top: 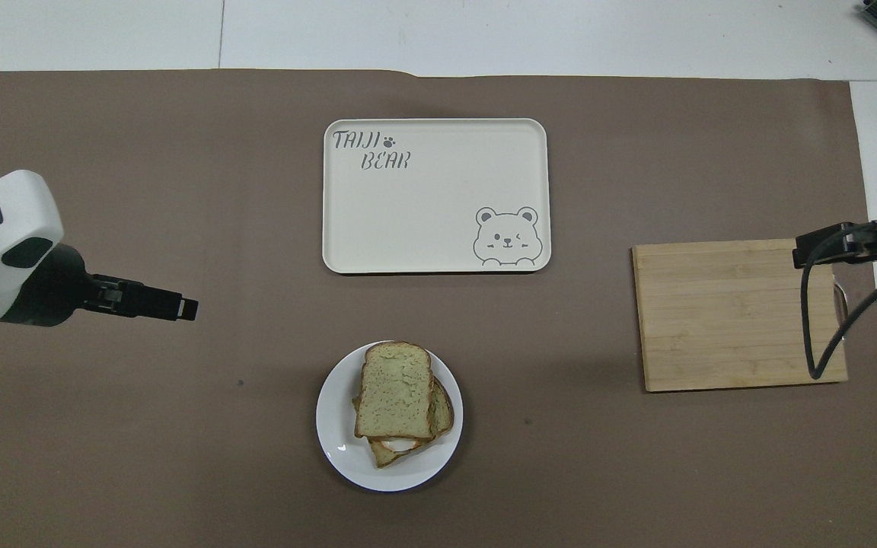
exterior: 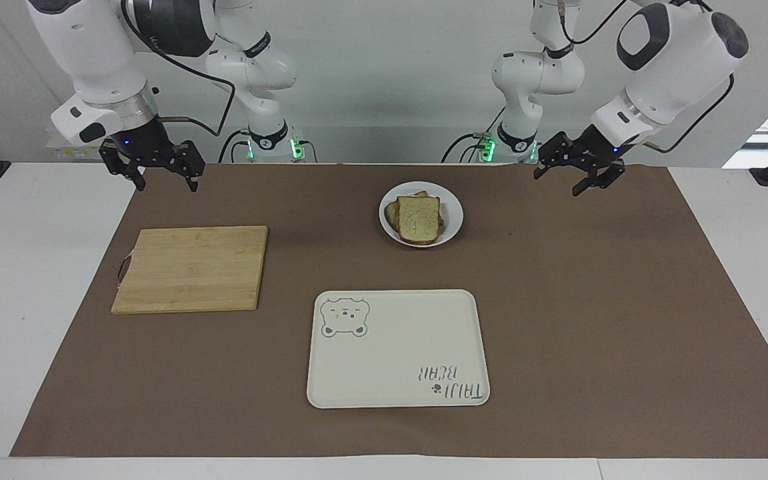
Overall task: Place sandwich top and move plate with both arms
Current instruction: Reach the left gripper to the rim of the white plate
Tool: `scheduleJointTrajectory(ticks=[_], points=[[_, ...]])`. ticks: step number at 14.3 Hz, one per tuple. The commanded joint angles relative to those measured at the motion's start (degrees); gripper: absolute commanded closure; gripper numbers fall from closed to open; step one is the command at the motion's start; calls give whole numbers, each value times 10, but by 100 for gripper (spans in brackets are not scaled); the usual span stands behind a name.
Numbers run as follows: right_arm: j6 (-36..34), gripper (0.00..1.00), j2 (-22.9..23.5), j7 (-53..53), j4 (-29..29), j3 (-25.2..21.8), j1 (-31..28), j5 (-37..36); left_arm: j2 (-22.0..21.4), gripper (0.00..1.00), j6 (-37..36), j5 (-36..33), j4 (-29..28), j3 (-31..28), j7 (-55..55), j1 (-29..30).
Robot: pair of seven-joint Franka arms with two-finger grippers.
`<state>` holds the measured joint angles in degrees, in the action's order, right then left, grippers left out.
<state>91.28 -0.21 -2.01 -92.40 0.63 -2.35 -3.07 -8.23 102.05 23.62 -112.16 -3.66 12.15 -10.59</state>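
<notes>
Plainly, the plate (exterior: 421, 214) with the sandwich top (exterior: 419, 219) on it sits mid-table near the robots' edge; the left gripper (exterior: 577, 175), fingers apart and empty, hangs closer to it than the open right gripper (exterior: 155, 171).

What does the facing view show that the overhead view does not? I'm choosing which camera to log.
Only the facing view shows both arm bases and the two end effectors' spread fingers: left end effector and right end effector hang open above the table's robot edge. Only the overhead view shows fried egg white peeking out under the sandwich top. Both show the plate, bear tray and cutting board.
</notes>
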Motion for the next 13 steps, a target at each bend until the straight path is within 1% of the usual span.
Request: scheduleJointTrajectory(ticks=[1,5,6,8,10,11,13], points=[[-11,0,8,9,14,3,-2,-4,-41,0,83,62,-110,-6,54,-12],[-12,0,8,9,14,3,-2,-4,-43,0,159,147,-216,-6,138,-14],[-12,0,8,9,14,3,-2,-4,-42,3,177,177,-245,-6,173,-15],[-12,0,8,9,14,3,-2,-4,-42,4,219,258,-305,-6,257,-21],[-11,0,8,9,14,3,-2,-4,-37,6,262,319,-340,-6,288,-53],[-11,0,8,9,14,3,-2,-4,-33,10,280,343,-353,-6,301,-70],[-11,0,8,9,14,3,-2,-3,-17,13,305,423,-373,-6,362,-93]])
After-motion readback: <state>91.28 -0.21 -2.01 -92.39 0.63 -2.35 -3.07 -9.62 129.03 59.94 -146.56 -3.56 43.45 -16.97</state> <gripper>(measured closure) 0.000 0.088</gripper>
